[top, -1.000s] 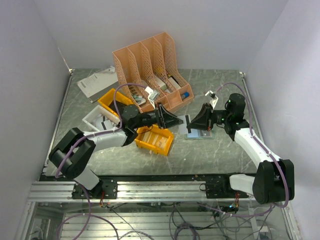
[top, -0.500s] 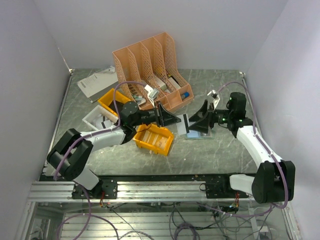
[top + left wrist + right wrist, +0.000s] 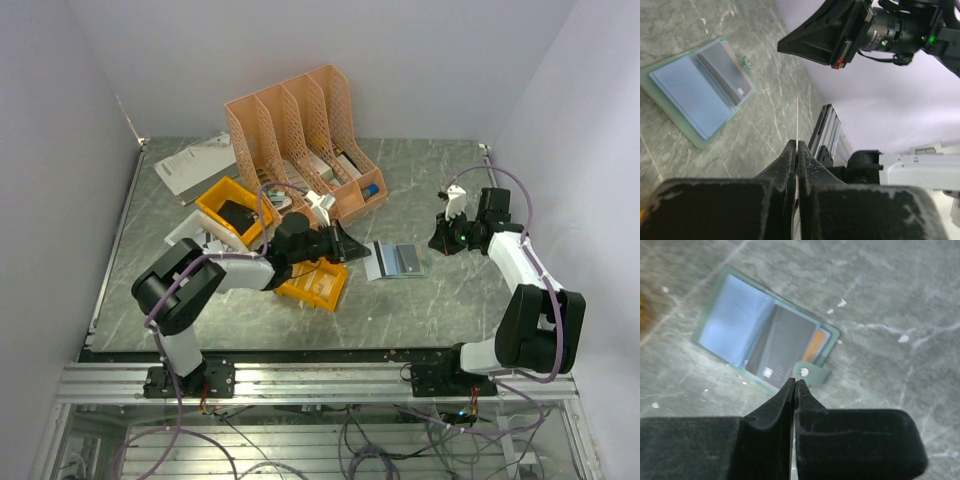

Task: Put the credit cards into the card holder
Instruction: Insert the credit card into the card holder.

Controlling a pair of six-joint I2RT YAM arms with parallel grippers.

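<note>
The card holder lies open on the table, light blue inside, its stud tab sticking out at one edge. A dark grey credit card with an orange stripe sits in its right pocket. My left gripper hovers just left of the holder, shut on a thin pale credit card seen edge-on. My right gripper hangs to the right of the holder. In the right wrist view that gripper is shut with nothing between its fingers.
A peach mesh file organiser stands at the back. Yellow bins and a white tray lie under and behind the left arm. A paper sheet is at the far left. The right gripper's body looms opposite the left one.
The right gripper has pulled back to the right, off the card holder. The left arm has reached further right, bringing its card closer to the holder.
</note>
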